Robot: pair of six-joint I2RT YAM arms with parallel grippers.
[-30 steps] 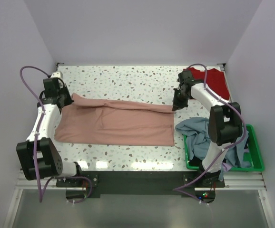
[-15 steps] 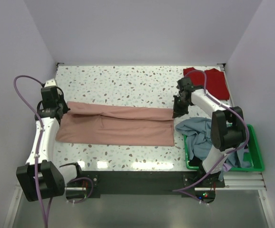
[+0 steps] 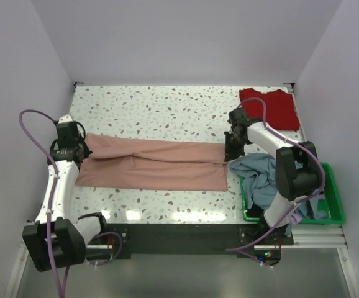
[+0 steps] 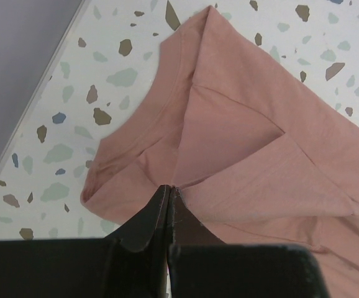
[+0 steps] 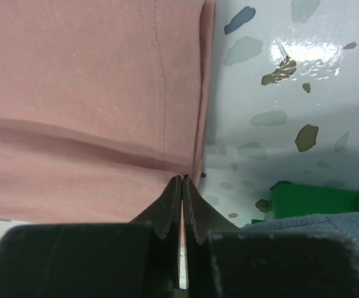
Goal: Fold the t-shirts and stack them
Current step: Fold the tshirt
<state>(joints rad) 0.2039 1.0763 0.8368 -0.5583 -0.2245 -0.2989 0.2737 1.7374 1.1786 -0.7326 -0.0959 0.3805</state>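
Lying stretched across the middle of the speckled table [image 3: 167,105], the salmon-pink t-shirt [image 3: 154,164] was pinched at its collar end by the closed left gripper [image 4: 169,188] and at its hem by the closed right gripper [image 5: 182,179].

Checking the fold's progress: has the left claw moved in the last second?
Yes. The left claw, shut on the pink t-shirt, moved toward the near edge of the table.

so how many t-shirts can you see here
3: a pink t-shirt spread across the table, a red t-shirt at the far right corner, a blue-grey t-shirt spilling from the green basket at the near right. More may be hidden in the basket.
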